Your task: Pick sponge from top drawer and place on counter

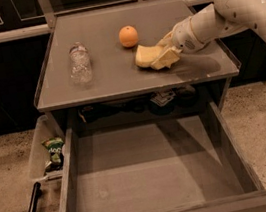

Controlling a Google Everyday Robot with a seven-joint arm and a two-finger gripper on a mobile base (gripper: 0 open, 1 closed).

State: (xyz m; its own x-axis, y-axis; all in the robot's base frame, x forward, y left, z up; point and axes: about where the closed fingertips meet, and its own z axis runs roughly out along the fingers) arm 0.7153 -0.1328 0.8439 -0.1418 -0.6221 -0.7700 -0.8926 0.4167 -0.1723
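Top drawer (pixel 150 176): pulled fully open, below and in front of the jaws, floor bare. The sponge is not in it.

Desk (pixel 119 82): directly under the jaws and carrying all loose items.

Arm (pixel 237 4): reaches in from the right and ends in the jaws low over the right half of the desk.

Bottle (pixel 80 63): lying on its side, well to the left of the jaws.

Sponge (pixel 146 56): resting on the desk, its right end in the jaws, which are opening, holding nothing else.

Orange (pixel 128 36): just beyond the sponge, up and left of the jaws, apart from both.

Assessment: placement appears reached and release is under way.

Risks:
- The soft pad may cling to a jaw on opening and lift with the retreat, then drop off the front edge into the open drawer.
- A leftward sweep on withdrawal could push the sponge into the orange and set it rolling.
- Withdrawing before the jaws are clear could drag the sponge toward the right rim.
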